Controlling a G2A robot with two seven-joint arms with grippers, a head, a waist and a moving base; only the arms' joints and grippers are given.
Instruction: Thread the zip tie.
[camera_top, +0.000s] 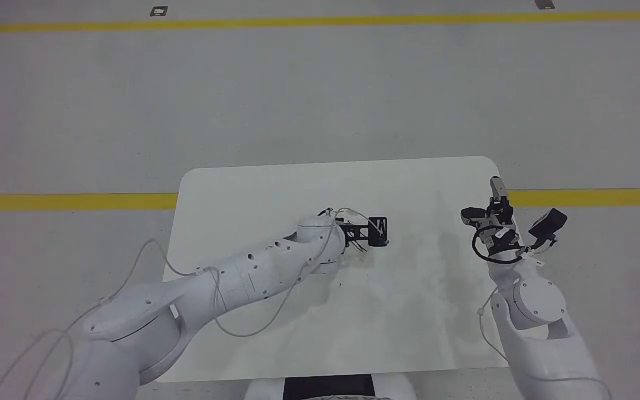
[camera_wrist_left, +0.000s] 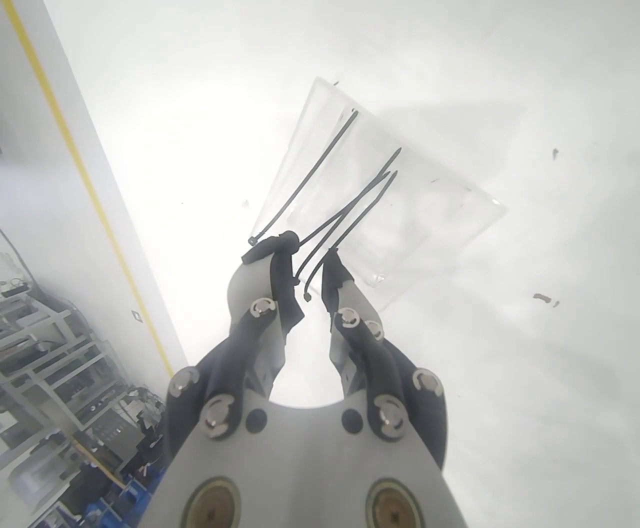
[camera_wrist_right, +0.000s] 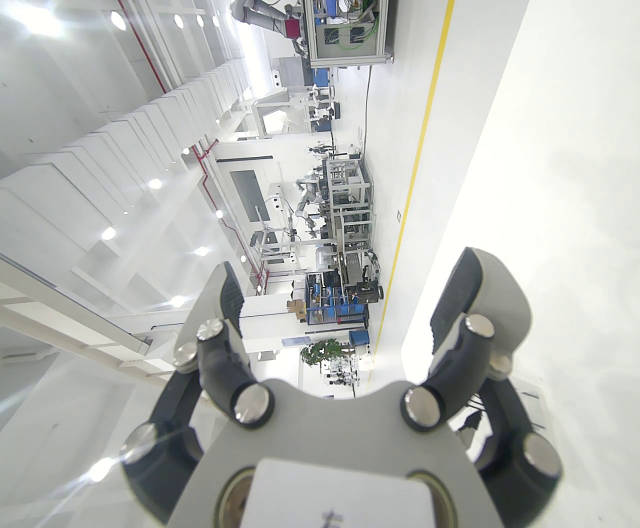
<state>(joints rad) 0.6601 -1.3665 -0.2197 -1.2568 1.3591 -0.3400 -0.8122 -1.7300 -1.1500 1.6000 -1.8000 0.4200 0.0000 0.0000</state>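
judged light and springy, the zip ties (camera_wrist_left: 342, 214) are being straddled near their heads, the surest hold, by the narrowly parted left pincer (camera_wrist_left: 306, 250).

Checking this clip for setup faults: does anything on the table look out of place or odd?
Yes. Several crossed zip ties sit together between the left gripper's open jaws, heads overhanging the clear tray's edge, so isolating one looks hard. Small dark scraps litter the table.
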